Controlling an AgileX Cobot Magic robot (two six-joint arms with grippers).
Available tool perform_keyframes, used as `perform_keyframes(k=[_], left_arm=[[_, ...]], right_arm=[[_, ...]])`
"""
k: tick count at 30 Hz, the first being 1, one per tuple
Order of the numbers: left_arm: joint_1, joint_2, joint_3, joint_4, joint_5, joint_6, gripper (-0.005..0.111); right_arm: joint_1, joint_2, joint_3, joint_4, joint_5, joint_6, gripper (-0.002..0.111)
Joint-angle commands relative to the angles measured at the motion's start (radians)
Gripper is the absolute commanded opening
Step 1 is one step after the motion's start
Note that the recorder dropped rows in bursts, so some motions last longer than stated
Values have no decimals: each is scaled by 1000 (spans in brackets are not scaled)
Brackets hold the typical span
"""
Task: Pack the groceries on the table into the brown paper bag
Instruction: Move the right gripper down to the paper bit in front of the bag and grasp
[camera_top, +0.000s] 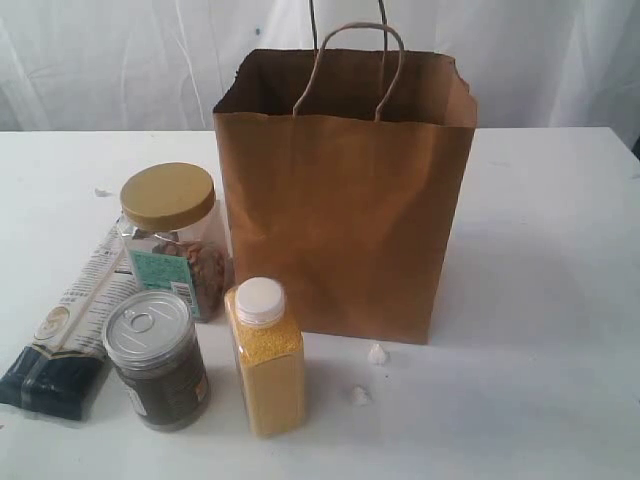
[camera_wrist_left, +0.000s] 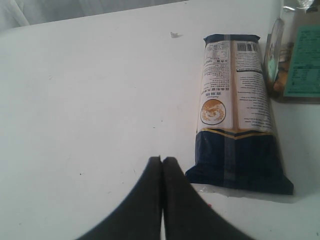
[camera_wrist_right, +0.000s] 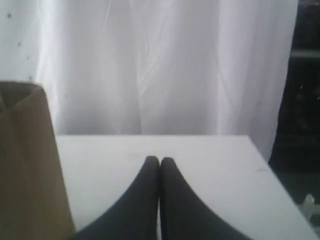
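Note:
The brown paper bag (camera_top: 345, 200) stands upright and open at the middle of the table (camera_top: 540, 300); one of its sides shows in the right wrist view (camera_wrist_right: 27, 170). Left of it stand the tan-lidded clear jar (camera_top: 172, 235), the silver-lidded dark jar (camera_top: 157, 358) and the white-capped yellow bottle (camera_top: 265, 355). The long white-and-navy packet (camera_top: 70, 330) lies flat at the far left, also in the left wrist view (camera_wrist_left: 235, 112). The carton and the pouch are out of view. My left gripper (camera_wrist_left: 162, 160) is shut and empty, just short of the packet's navy end. My right gripper (camera_wrist_right: 160, 160) is shut and empty above bare tabletop.
Two small white scraps (camera_top: 377, 353) lie on the table in front of the bag, another (camera_top: 103, 191) at the far left. A white curtain (camera_wrist_right: 165, 65) hangs behind the table. The table's right edge (camera_wrist_right: 280, 190) drops to a dark area.

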Motion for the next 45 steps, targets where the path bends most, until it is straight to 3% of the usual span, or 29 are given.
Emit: perform_keyframes(k=[1,9,14,18,23,29,33,38,42,45], left_arm=[[1,-5,3,-3,-4,-4,0],[1,-5,3,-3,-4,-4,0],[1,-5,3,-3,-4,-4,0],[1,-5,3,-3,-4,-2,0],[1,-5,3,-3,-4,-2,0],[1,-5,3,-3,-4,-2,0],[1,-5,3,-3,-4,-2,0],[1,-5,3,-3,-4,-2,0],[1,-5,3,-3,-4,-4,0],[1,-5,3,-3,-4,-4,0]], right_arm=[[41,90,-54,-13,183,17,0],[70,395,-196,-15,487,7,0],[75,522,-257,-12,565,7,0],[119,476,-249,-4,525,-16,0],[278,282,-114,-2,346,-225,0],[405,145,-76,6,565,-248,0],[407,166,-76,17,705,-130,0],[407,226,-78,28,726,-131,0],[407,287,-103,175,807,-187,13],[407,349,-129,285,874,-271,31]])
